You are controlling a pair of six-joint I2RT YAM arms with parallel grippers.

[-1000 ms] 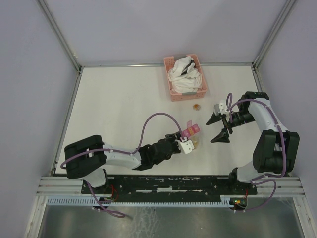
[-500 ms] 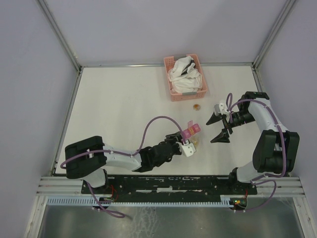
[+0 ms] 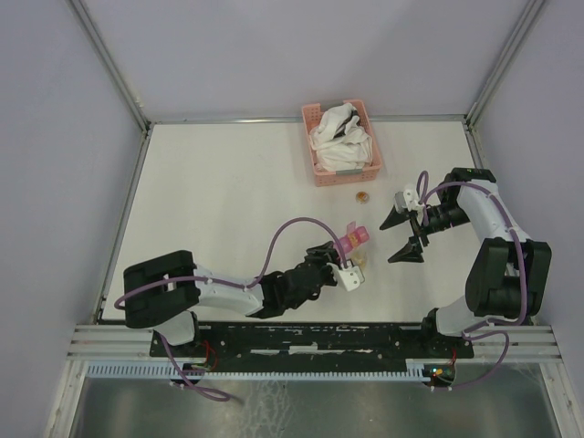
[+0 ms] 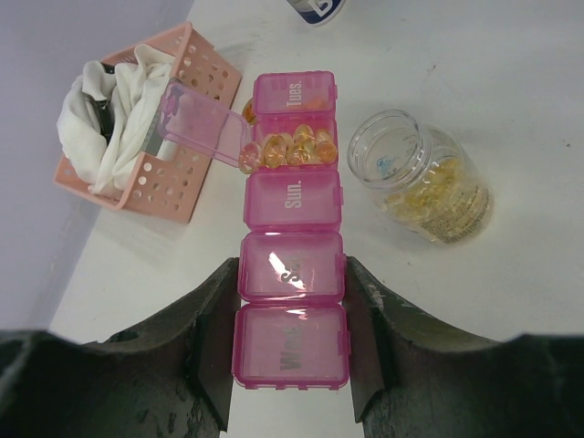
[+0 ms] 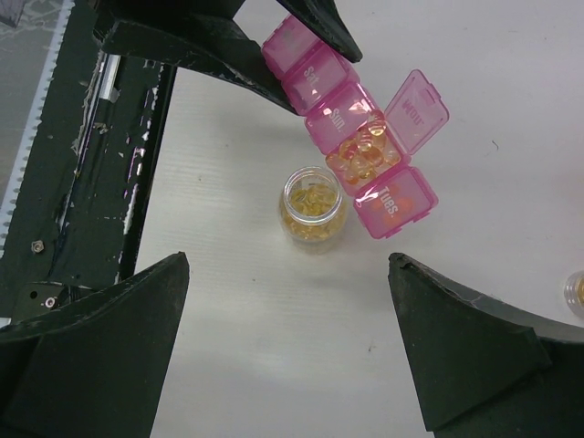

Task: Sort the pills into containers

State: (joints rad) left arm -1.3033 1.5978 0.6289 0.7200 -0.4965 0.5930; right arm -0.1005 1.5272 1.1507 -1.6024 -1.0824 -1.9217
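Holding the containers (image 4: pixel 292 196) by the near end, the left gripper (image 4: pixel 292 274) steadies them; one open compartment (image 4: pixel 332 137) is full of pills (image 4: pixel 290 151), the jar (image 4: pixel 420 178) just beside. The right gripper (image 5: pixel 287 274) hangs spread wide, empty. Next, likely: shut that lid (image 4: pixel 196 123) and open another compartment.

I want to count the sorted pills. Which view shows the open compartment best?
Left wrist: the open compartment of the pill box is close, its amber pills separable. Right wrist shows it smaller, pills merging. Top external shows the box only as a pink speck.
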